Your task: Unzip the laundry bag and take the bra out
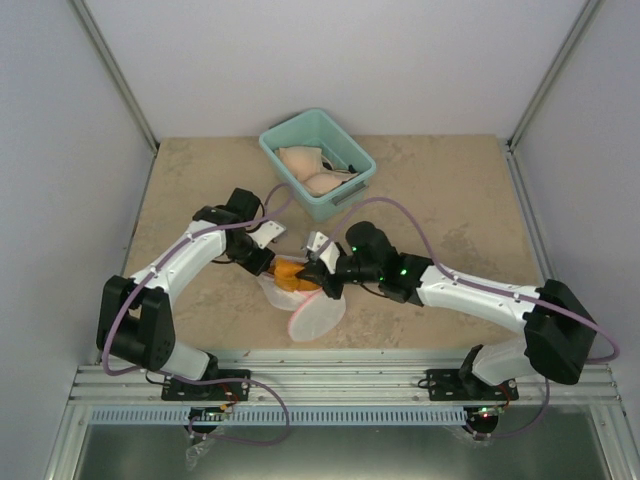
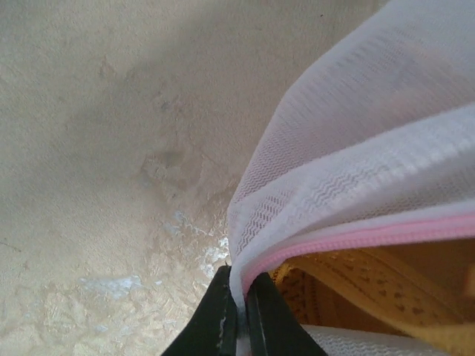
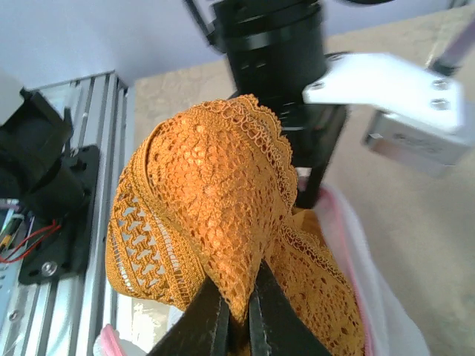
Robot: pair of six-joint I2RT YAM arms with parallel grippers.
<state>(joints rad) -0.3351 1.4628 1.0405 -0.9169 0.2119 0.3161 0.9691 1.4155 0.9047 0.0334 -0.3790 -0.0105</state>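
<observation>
The white mesh laundry bag (image 1: 312, 312) lies open on the table between the arms, its pink zipper band (image 2: 371, 233) along the rim. My left gripper (image 2: 241, 297) is shut on the bag's mesh edge beside the zipper. An orange lace bra (image 3: 215, 193) bulges up out of the bag's opening. My right gripper (image 3: 237, 311) is shut on a fold of the lace. From above, the bra (image 1: 292, 273) shows as an orange patch between my left gripper (image 1: 268, 262) and my right gripper (image 1: 318, 277).
A teal plastic bin (image 1: 318, 163) with pale garments stands at the back of the table. The left arm's wrist (image 3: 282, 67) hangs close behind the bra. Aluminium rails (image 1: 330, 385) run along the near edge.
</observation>
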